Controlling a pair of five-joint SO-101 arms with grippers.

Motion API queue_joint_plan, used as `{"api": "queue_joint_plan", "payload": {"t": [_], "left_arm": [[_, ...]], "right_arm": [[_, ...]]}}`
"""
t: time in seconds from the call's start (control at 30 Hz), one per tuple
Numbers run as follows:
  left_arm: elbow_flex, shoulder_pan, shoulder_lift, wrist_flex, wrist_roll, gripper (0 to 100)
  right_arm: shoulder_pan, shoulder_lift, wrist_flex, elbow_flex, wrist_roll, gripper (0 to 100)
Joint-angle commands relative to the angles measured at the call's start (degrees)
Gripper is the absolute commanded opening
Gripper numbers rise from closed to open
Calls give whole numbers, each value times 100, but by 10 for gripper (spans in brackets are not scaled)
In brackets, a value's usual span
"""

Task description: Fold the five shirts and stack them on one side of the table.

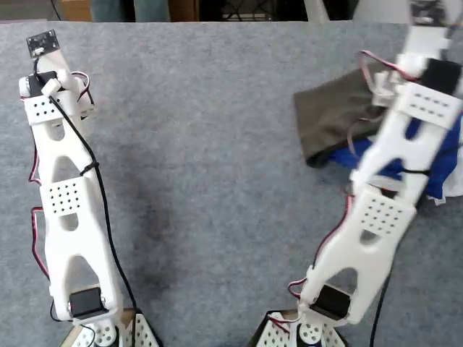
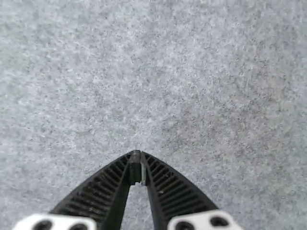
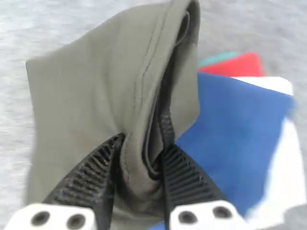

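Observation:
An olive-grey shirt is held up folded at the right side of the table, over a blue shirt. My right gripper is shut on a bunched fold of the olive-grey shirt, with cloth pinched between its black ribbed fingers. Under it in the right wrist view lie the blue shirt, a red shirt, a teal edge and a white shirt. My left gripper is shut with nothing in it, over bare grey felt at the far left of the table.
The grey felt table spreads open between the two arms. The left arm stretches along the left side, the right arm along the right. The table's far edge runs across the top.

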Motion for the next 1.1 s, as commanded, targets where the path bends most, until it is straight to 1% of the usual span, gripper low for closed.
{"api": "queue_joint_plan", "payload": {"t": [0.0, 0.27, 0.4, 0.5, 0.57, 0.73, 0.77, 0.8, 0.87, 0.93, 1.0, 1.07], "left_arm": [[-259, -4, -88, -9, -9, 33], [-259, -4, -88, -9, -9, 33], [-259, -4, -79, -9, -9, 33], [-259, -4, -79, -9, -9, 33], [-259, -4, -79, -9, -9, 33], [-251, -4, -79, -9, -9, 33], [-251, -4, -53, -18, -9, 33], [-251, -4, 9, -44, -9, 33], [-277, 4, 158, -53, -26, 33], [-277, 75, 316, -176, -35, 30], [-259, 119, 387, -167, -44, 30], [-268, 92, 396, 88, -44, 30]], "right_arm": [[615, -444, 9, -277, 281, 15], [1424, -435, -18, -259, 633, 17], [1670, -426, -18, -251, 800, 18], [1723, -365, -9, -119, 870, 31], [1723, -312, 0, 57, 870, 100], [1767, -312, -9, 101, 862, 386], [1776, -321, -9, 4, 835, 421], [1785, -321, 0, -127, 826, 433], [1776, -321, 9, -365, 826, 424], [1732, -321, 9, -593, 826, 371], [1670, -321, 9, -760, 818, 271], [1653, -321, 9, -936, 818, 148]]}}
